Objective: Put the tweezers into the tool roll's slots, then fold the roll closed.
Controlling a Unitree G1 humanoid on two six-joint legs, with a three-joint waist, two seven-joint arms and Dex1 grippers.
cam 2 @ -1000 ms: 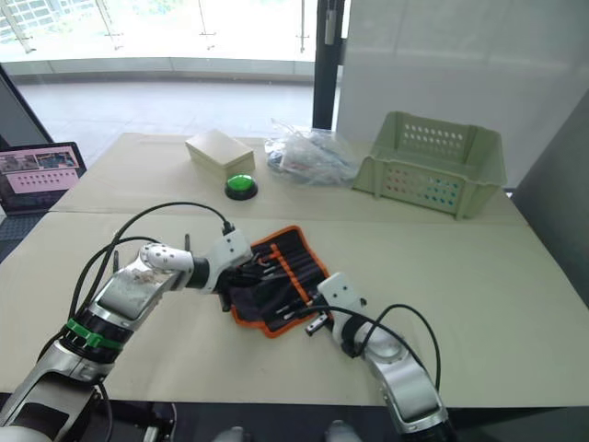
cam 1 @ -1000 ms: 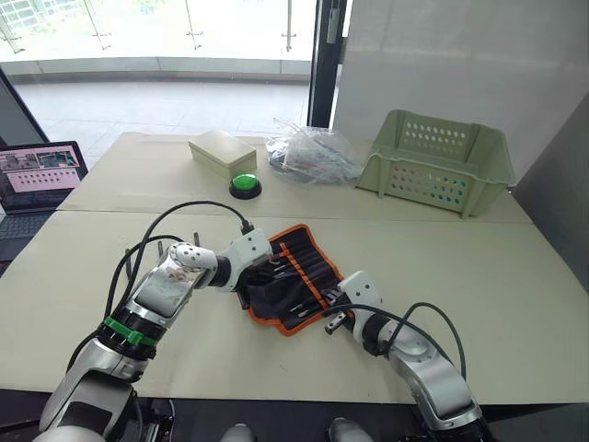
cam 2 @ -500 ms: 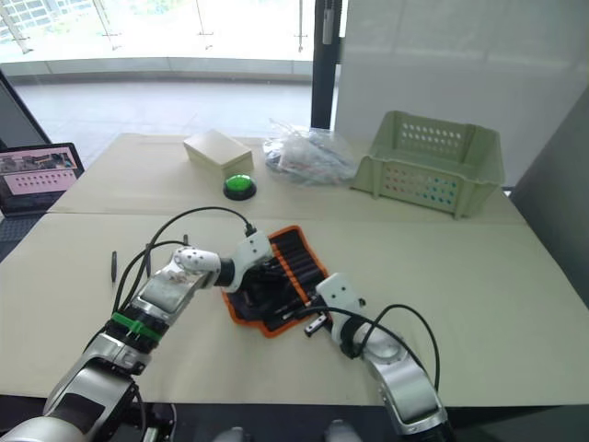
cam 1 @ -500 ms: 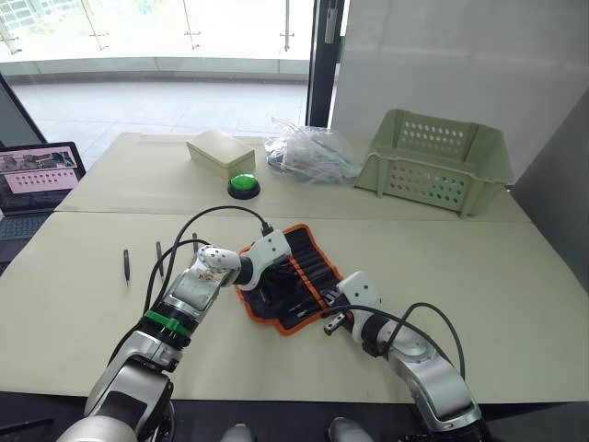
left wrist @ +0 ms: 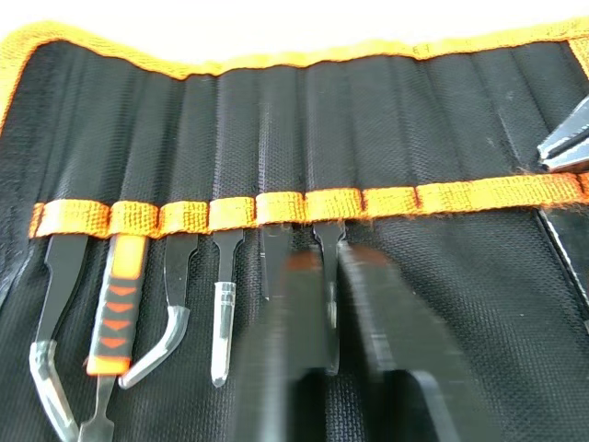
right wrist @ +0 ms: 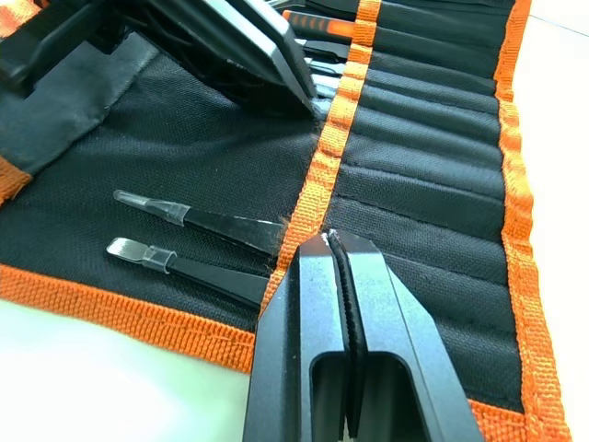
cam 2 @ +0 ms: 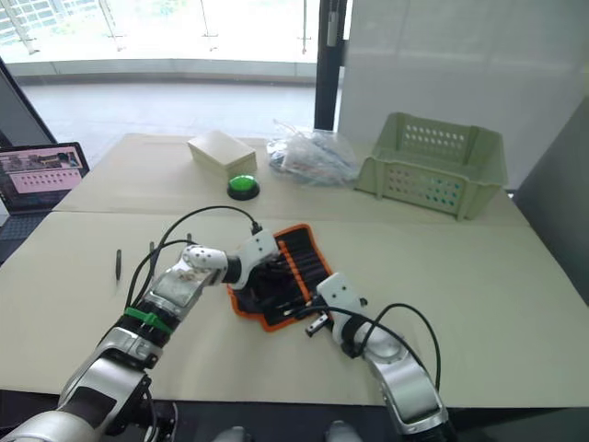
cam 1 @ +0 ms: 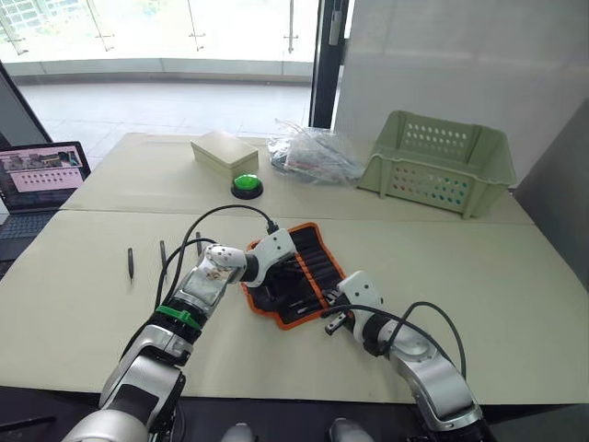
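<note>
The tool roll [cam 1: 308,267] lies open on the table, its slots [left wrist: 276,138] running above an orange strip [left wrist: 386,199]. Several tools sit in the slots. My left gripper [cam 1: 281,276] is over the roll's middle, its blurred fingers [left wrist: 276,359] slightly open at one black tweezers [left wrist: 329,276] whose tip is under the strip. My right gripper [cam 1: 333,318] is shut, its tips resting on the orange strip [right wrist: 317,175] near the roll's near right edge, beside two seated tools [right wrist: 202,221]. Three loose tweezers [cam 1: 131,262] [cam 1: 163,253] [cam 1: 198,242] lie on the table to the left.
A green plastic basket [cam 1: 437,161] stands at the back right. A clear plastic bag [cam 1: 308,152], a green button [cam 1: 245,185] and a beige box [cam 1: 223,152] sit at the back. A laptop [cam 1: 41,175] is at the far left.
My left gripper has moved right across the roll toward its middle slots. The roll's left part now lies flatter. The right gripper has stayed put.
</note>
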